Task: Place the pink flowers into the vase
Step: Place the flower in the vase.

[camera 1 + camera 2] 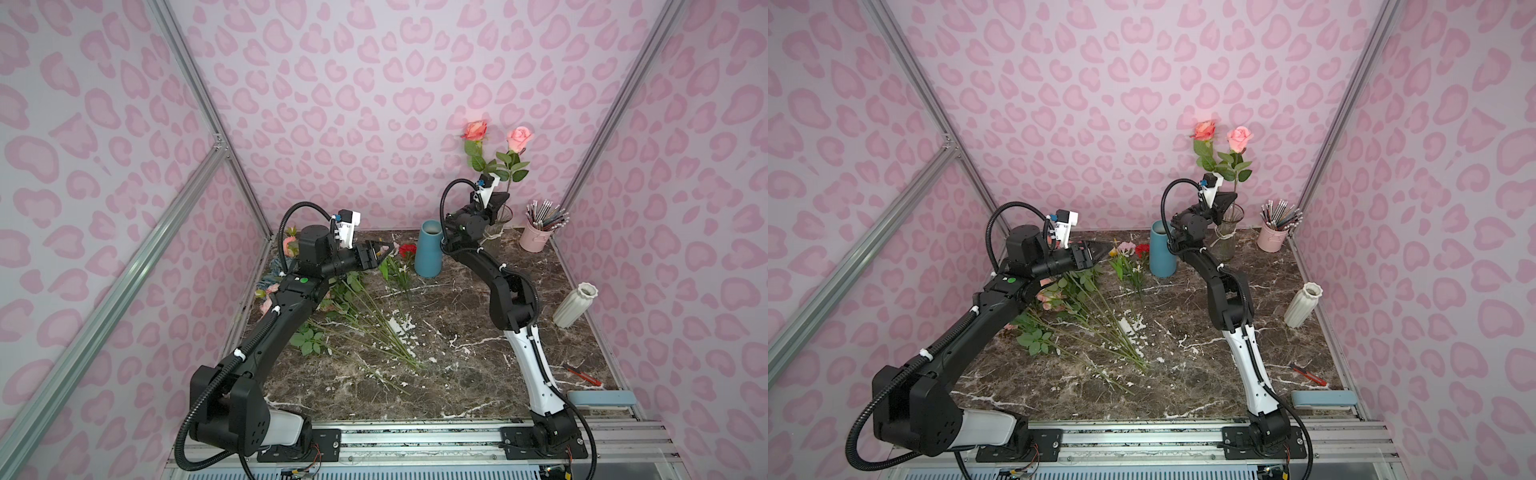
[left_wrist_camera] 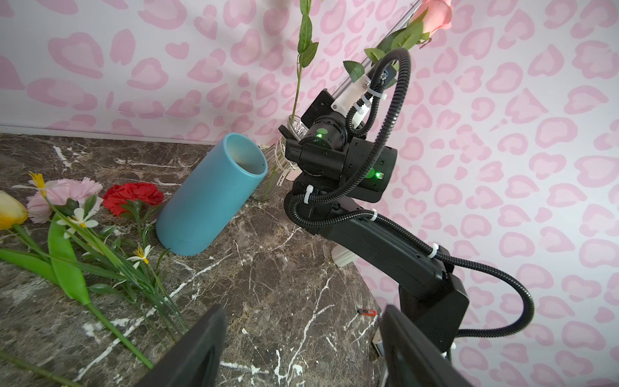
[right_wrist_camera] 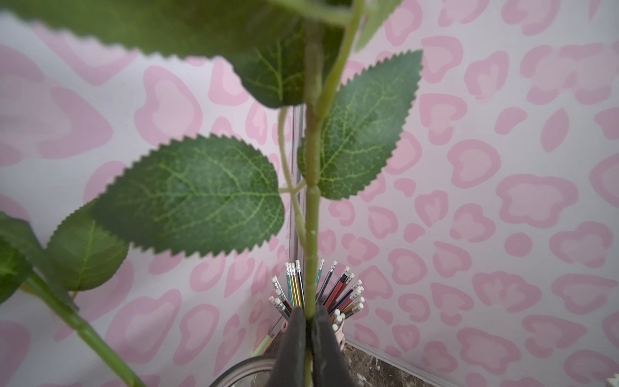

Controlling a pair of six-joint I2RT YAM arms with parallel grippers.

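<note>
Two pink flowers, a salmon rose [image 1: 473, 131] and a lighter pink rose [image 1: 519, 139], stand upright in the clear glass vase [image 1: 502, 220] at the back right. My right gripper [image 3: 310, 313] is shut on a green rose stem [image 3: 312, 234] just above the vase rim [image 3: 241, 368]; it looks like the lighter rose's stem. More pink flowers [image 1: 1046, 297] lie with other stems in a pile at the left, partly under my left arm. A pink ruffled bloom [image 2: 63, 197] lies at the pile's far end. My left gripper [image 2: 301, 335] hangs open over the marble beside the pile, holding nothing.
A blue cylinder vase [image 1: 428, 249] stands just left of the right arm, with a red carnation [image 1: 407, 250] beside it. A pink pencil cup [image 1: 536, 237] is in the back right corner. A white ribbed vase [image 1: 575, 305] and a red cutter [image 1: 584, 375] sit along the right edge.
</note>
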